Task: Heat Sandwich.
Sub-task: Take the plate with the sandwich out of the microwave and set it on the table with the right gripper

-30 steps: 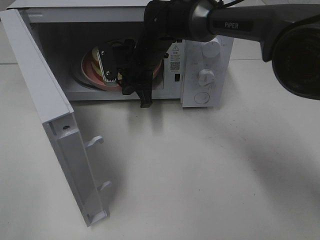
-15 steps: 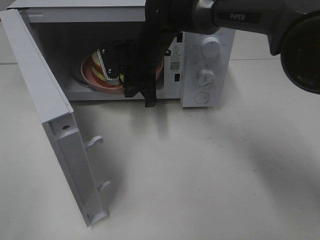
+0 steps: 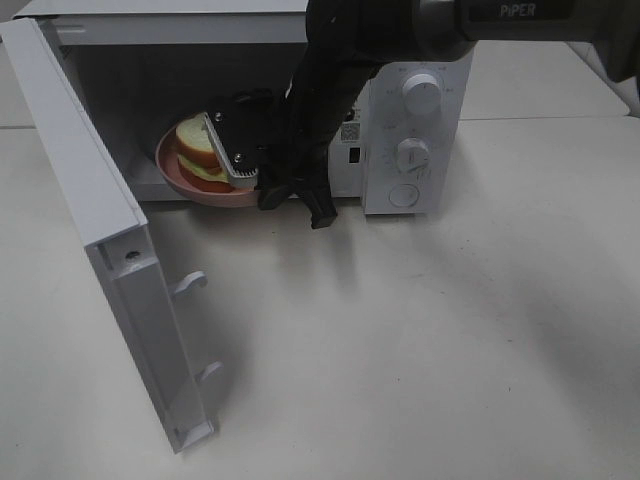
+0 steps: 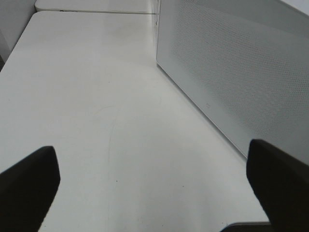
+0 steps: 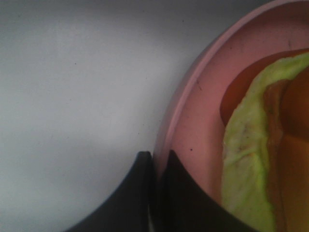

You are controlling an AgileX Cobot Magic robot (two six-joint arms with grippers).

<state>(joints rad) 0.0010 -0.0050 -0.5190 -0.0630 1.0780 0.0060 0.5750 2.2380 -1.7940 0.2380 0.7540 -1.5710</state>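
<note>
From the high camera, the right gripper (image 3: 262,190) reaches into the open microwave (image 3: 410,140) and is clamped on the near rim of the pink plate (image 3: 190,185), at the cavity's front edge. The sandwich (image 3: 198,150) sits on that plate just behind and to the left of the fingers — thick white bread with tan crust, pale yellow-green and red layers between. The door (image 3: 110,260) stands swung wide on the left.

The left wrist camera shows the left gripper (image 4: 154,186) with its fingers (image 4: 26,186) spread wide, holding nothing, over the white table (image 4: 96,106) beside the microwave's perforated wall.

The right wrist camera shows two dark fingertips (image 5: 140,193) pressed together on the plate's pink rim — one on each side of it — with yellow-green filling and reddish slices just beyond.
</note>
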